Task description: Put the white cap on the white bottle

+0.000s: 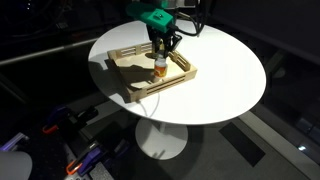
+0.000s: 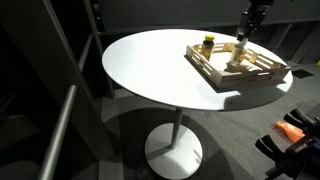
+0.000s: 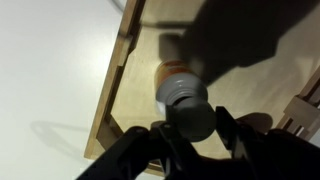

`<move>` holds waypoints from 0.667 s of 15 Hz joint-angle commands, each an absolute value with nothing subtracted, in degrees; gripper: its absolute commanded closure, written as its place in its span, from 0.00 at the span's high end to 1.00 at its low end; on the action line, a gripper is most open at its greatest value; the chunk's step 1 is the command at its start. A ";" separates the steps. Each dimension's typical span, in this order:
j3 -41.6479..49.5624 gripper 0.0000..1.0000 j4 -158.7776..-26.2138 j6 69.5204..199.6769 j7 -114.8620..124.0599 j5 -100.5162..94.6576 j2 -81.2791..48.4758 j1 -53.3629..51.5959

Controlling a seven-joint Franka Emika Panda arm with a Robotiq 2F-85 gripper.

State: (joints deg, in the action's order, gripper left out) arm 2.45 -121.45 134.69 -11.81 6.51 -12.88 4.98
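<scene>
The white bottle [image 3: 176,74], with an orange-brown label band, stands open-topped in a wooden tray [image 3: 112,90]. It also shows in both exterior views [image 1: 160,68] [image 2: 238,56]. My gripper [image 3: 194,128] is shut on the white cap [image 3: 191,120]. It holds the cap just above the bottle's threaded neck [image 3: 181,92]. In the wrist view the cap looks grey in shadow and covers part of the neck. In the exterior views the gripper [image 1: 162,47] [image 2: 243,38] hangs right over the bottle. I cannot tell whether the cap touches the neck.
The wooden tray [image 1: 170,83] [image 2: 262,80] lies on a round white table [image 1: 225,75] [image 2: 150,60]. A dark bottle with a yellow cap [image 2: 208,43] stands in the tray near the white bottle. The tray's raised rails surround both bottles.
</scene>
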 commanded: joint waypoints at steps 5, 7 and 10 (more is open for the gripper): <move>2.42 0.26 -120.24 133.24 -12.36 5.41 -12.51 5.31; 2.47 0.26 -120.24 133.23 -12.31 5.26 -12.42 5.31; 2.55 0.25 -120.30 133.17 -12.27 5.11 -12.31 5.36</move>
State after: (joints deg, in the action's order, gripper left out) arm 2.49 -121.24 134.69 -11.81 6.21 -12.87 4.98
